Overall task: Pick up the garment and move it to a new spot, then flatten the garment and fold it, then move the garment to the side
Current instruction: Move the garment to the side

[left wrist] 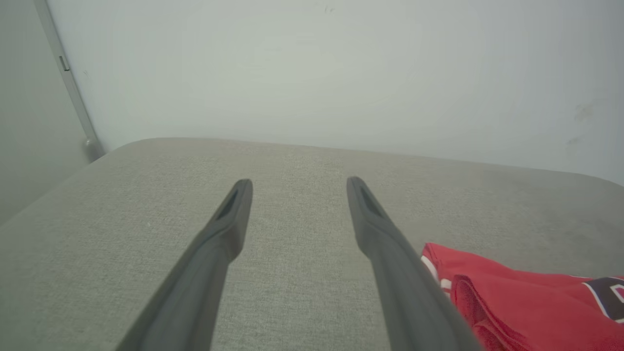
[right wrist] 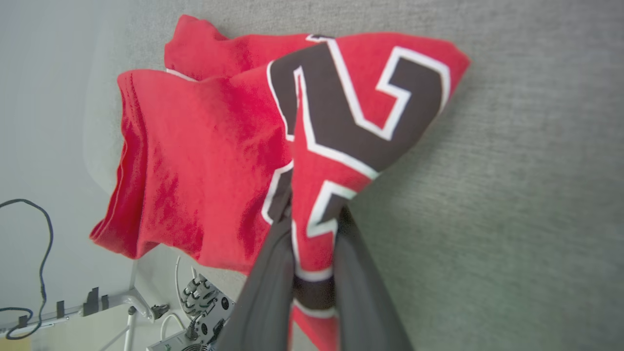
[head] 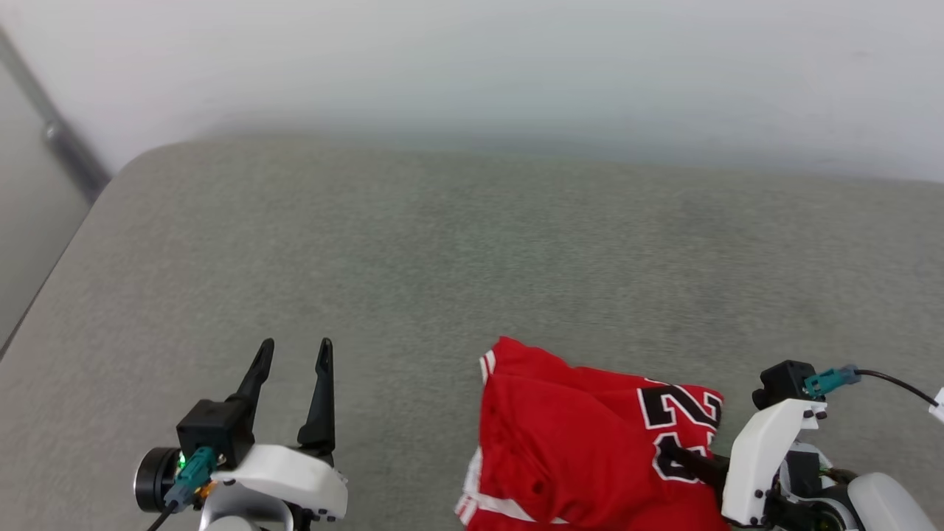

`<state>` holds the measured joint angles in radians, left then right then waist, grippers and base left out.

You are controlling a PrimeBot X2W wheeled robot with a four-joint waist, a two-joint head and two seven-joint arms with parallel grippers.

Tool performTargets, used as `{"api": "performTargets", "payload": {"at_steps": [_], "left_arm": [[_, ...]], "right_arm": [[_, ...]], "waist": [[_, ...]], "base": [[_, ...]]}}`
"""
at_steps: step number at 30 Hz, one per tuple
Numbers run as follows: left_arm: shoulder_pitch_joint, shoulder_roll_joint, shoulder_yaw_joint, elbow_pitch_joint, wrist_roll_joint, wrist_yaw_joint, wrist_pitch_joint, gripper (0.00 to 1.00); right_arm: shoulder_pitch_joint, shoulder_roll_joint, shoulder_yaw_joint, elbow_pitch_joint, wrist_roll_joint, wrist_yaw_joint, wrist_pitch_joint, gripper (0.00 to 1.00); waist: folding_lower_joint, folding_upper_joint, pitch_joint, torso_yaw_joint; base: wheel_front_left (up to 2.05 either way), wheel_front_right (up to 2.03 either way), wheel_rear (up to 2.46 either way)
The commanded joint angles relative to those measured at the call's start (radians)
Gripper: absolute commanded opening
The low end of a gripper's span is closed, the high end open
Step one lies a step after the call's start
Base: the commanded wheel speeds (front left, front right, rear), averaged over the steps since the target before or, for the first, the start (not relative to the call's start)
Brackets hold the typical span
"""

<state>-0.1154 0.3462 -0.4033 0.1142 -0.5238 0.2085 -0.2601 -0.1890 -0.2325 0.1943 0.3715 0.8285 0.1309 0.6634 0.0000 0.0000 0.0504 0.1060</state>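
Observation:
The garment [head: 560, 442] is a crumpled red jersey with black, white-outlined digits, lying bunched at the near right of the grey padded surface [head: 442, 258]. My right gripper [head: 682, 457] is shut on a fold of it at the printed number; in the right wrist view the two dark fingers [right wrist: 273, 273] pinch the garment [right wrist: 204, 146] between them, with the right gripper [right wrist: 314, 209] buried in fabric. My left gripper [head: 291, 354] stands open to the garment's left, apart from it and holding nothing. In the left wrist view the left gripper [left wrist: 297, 187] points at the wall, the garment [left wrist: 526, 302] at lower right.
A pale wall [head: 472, 66] rises behind the surface. The surface's left edge [head: 51, 273] drops off beside a dark vertical bar [head: 66, 147]. In the right wrist view a cable [right wrist: 34, 214] and electronic gear [right wrist: 200, 302] lie beyond the near edge.

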Motion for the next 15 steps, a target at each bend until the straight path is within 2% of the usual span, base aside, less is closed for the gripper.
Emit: {"api": "performTargets", "payload": {"at_steps": [1, 8, 15], "left_arm": [[0.013, 0.006, 0.003, -0.006, 0.000, 0.002, -0.007, 1.00], [0.036, -0.006, -0.002, -0.036, -0.006, 0.006, -0.006, 1.00], [-0.015, 0.005, 0.000, -0.072, 0.018, 0.007, -0.004, 1.00]], "right_arm": [[-0.014, -0.029, 0.016, 0.006, -0.044, 0.000, -0.018, 0.00], [-0.064, -0.087, 0.044, 0.060, -0.184, 0.000, -0.071, 0.00], [-0.185, -0.128, 0.054, 0.150, -0.247, 0.000, -0.125, 0.00]], "waist": [[0.0000, 0.0000, -0.045, -0.069], [0.0000, 0.0000, -0.052, -0.244], [0.0000, 0.0000, 0.047, -0.407]], "base": [[0.00, 0.00, 0.00], [0.00, 0.00, 0.00], [0.00, 0.00, 0.00]]}}
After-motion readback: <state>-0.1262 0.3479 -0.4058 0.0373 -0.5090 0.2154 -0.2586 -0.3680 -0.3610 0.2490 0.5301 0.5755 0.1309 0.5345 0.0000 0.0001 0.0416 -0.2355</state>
